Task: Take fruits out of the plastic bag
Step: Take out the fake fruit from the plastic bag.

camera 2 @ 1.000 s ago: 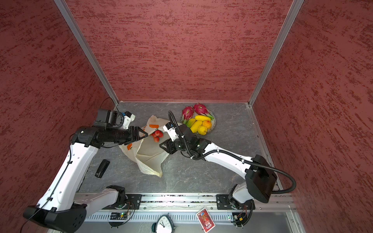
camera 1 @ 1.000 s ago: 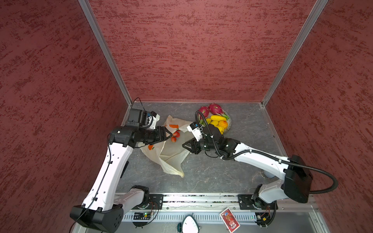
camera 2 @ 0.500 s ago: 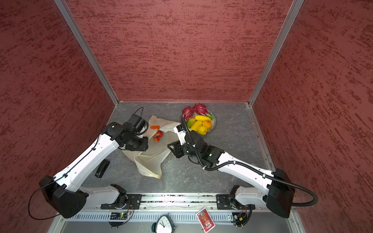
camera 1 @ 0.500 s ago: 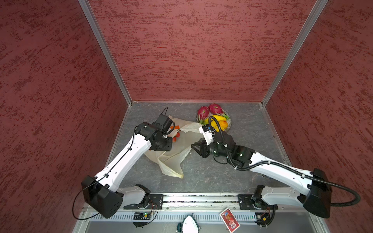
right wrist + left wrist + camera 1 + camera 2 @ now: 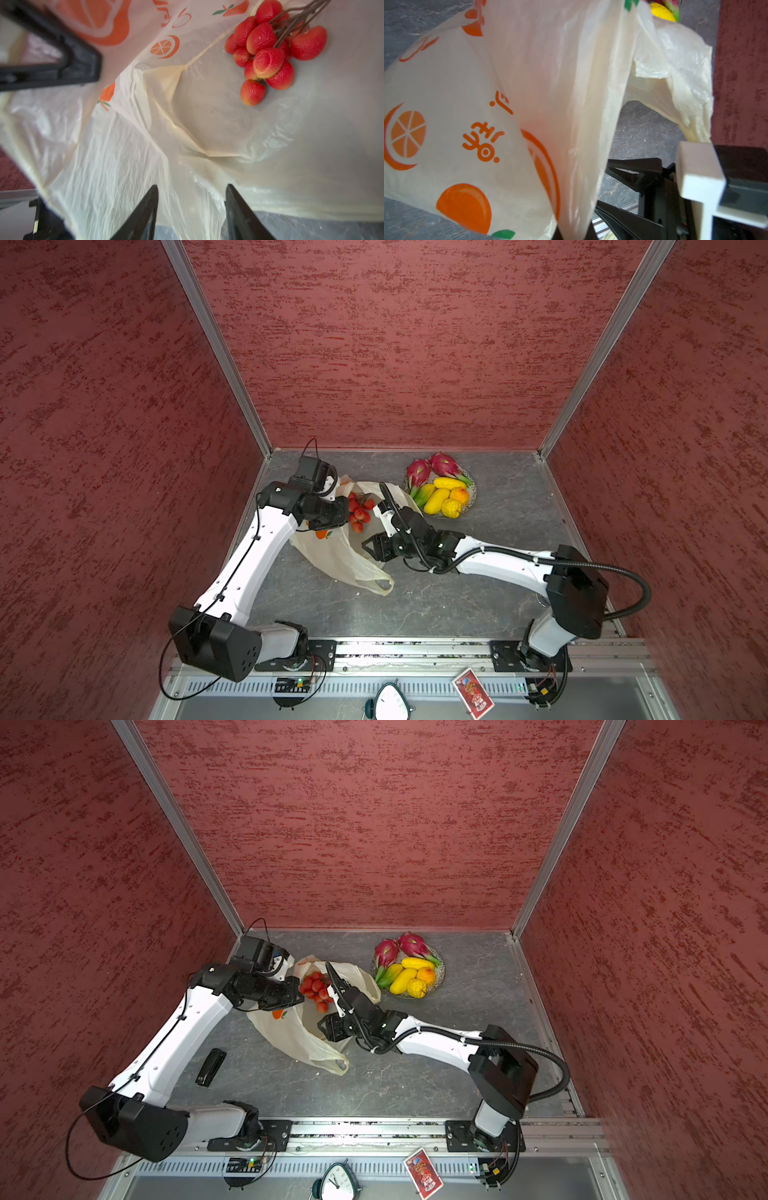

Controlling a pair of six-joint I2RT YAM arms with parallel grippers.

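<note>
Left pincer clamps the bag rim; right pincer stands open. Hold the mouth high and take the berries, left of frame centre, by their stems.

White arm shells join black joint housings, trailed by black cables.

Robot lab test cell. Boxed in by three red textured walls joined at aluminium posts; grey stone-look tabletop; left arm and right arm bolted to a metal rail along the front edge, with loose cables, a bare circuit board and a clock below.
</note>
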